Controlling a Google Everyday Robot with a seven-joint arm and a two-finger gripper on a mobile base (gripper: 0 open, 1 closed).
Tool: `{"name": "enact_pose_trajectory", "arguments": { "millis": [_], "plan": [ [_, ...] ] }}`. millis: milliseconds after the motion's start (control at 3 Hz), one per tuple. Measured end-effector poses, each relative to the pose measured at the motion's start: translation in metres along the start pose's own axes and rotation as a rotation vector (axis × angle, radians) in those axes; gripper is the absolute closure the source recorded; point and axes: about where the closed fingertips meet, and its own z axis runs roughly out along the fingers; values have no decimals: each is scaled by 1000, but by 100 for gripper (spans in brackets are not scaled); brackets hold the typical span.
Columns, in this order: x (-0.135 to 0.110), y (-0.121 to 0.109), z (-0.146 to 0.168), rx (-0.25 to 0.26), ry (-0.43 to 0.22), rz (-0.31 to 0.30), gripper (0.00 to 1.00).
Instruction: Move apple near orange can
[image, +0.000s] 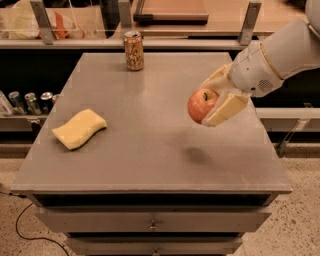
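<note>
Fronting the view nearest the camera, a drawer (152, 225) with a small metal pull is sitting under the grey desk (150, 130), and a dark cable (22, 231) is trailing on the speckled floor at lower left. A soft shadow (196, 155) is showing on the desk top toward the right, directly under the fruit. A wavy yellow sponge (79, 129) is lying flat on the left half, well apart from everything else. Right of centre the gripper (209, 106) is reaching in from the right on the white arm (280, 57); its cream jaws are clamping the apple (201, 105) from either side. The apple is hanging in the air clear of the desk, stem dimple facing up and toward the camera. Off the left edge, lower down, silvery cans (27, 102) are standing in a row. At the far edge of the desk, left of centre, the orange can (133, 50) is standing upright, well apart from the apple. Behind it a wooden shelf (225, 20) is running across.
</note>
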Motion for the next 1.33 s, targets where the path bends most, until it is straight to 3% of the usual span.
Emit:
{"name": "enact_pose_trajectory", "arguments": {
  "millis": [333, 667, 1333],
  "plan": [
    [0, 0, 0, 0, 0, 0, 100],
    [-1, -12, 7, 38, -4, -7, 100],
    [-27, -88, 35, 129, -27, -40, 100]
  ]
}}
